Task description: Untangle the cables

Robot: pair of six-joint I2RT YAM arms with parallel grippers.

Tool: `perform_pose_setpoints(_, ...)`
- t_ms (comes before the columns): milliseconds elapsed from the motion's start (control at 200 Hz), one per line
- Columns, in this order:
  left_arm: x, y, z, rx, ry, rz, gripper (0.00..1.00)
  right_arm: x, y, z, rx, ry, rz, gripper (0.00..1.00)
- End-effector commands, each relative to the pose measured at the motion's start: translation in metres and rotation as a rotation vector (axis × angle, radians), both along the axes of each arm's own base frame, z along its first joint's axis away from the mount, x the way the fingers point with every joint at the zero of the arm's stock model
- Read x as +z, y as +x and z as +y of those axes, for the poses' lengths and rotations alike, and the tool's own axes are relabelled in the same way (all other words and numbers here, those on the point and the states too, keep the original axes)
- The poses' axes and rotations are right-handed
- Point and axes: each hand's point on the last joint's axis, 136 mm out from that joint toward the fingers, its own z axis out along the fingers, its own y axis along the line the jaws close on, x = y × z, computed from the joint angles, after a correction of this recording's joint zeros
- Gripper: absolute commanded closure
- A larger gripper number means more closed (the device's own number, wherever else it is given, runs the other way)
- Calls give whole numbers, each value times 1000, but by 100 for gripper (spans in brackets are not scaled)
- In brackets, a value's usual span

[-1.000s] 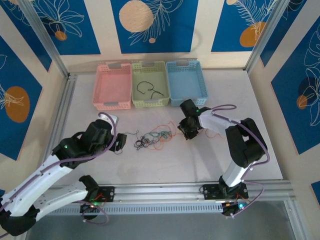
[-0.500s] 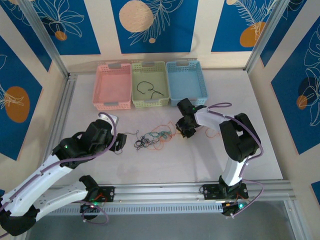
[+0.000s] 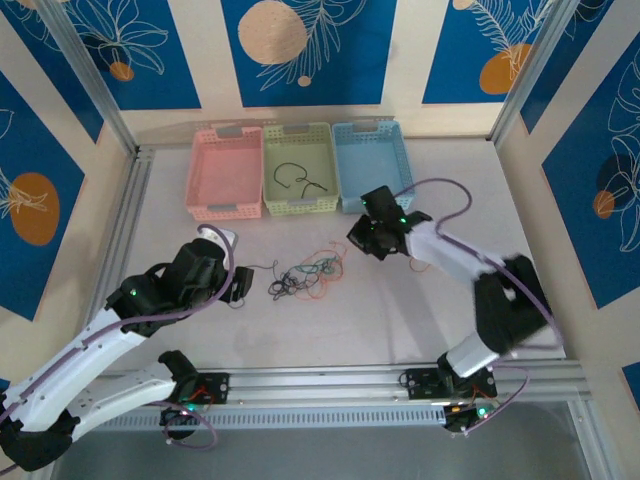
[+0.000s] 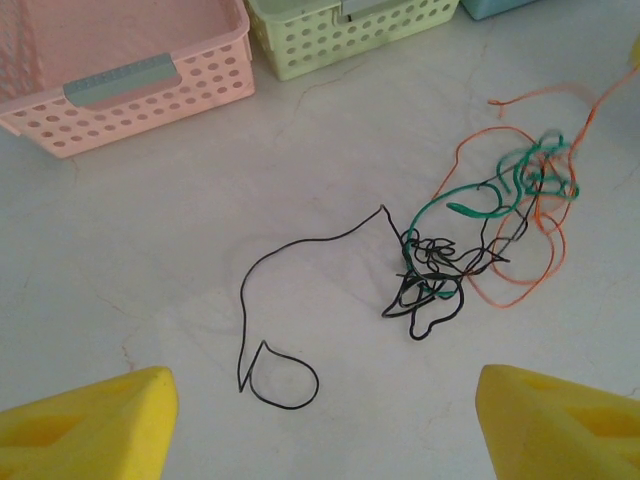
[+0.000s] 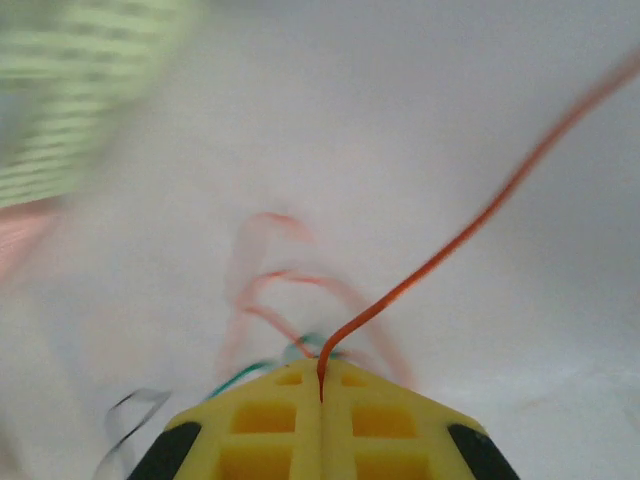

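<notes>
my right gripper [image 5: 321,388] is clenched on an orange strand [image 5: 432,262]. in its wrist view the wire comes straight out of the seam between the shut jaws and runs up to the right, and everything behind it is smeared. from above, that gripper [image 3: 362,238] sits just in front of the blue basket [image 3: 372,200], to the right of the cables [image 3: 305,275], which lie bunched in the middle of the tabletop [image 3: 400,320]. my left gripper [image 4: 320,430] hangs released, jaws wide and holding nothing, near the left side of the bunch. its view shows a knot [image 4: 440,275] of black, green and orange wire, with one black strand [image 4: 262,290] trailing toward it and ending in a loop.

the step in hand, as i read it, is drawing the orange strand out of the knot. to do it well i'd pull slowly, away from the knot and low over the tabletop, watching whether the orange loops slide free or the whole bunch drags along. if it drags, i'd bring the left gripper down on the black part to pin it. the hold is at the very jaw tips on a thin wire, so a jerk could slip it out. one black cable [image 3: 297,178] lies in the green basket [image 3: 300,208], so i guess freed strands go into the baskets.
</notes>
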Motion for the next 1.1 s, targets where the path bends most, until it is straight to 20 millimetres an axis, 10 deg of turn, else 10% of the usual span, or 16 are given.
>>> perform_pose_setpoints(0,-5,-8,-10,-70,-12,30,22,108,0,28,274,23,-553,100)
perform_pose_setpoints(145,9,-23,-44,-235,-159,45,22,191,-32,50,514,131,-971,100)
perform_pose_setpoints(365,25,-31,-71,-341,-291,50,21,242,-24,79,636,177,-1011,100)
perform_pose_setpoints(1095,54,11,-108,-367,-288,-81,24,200,-33,92,694,271,-877,100)
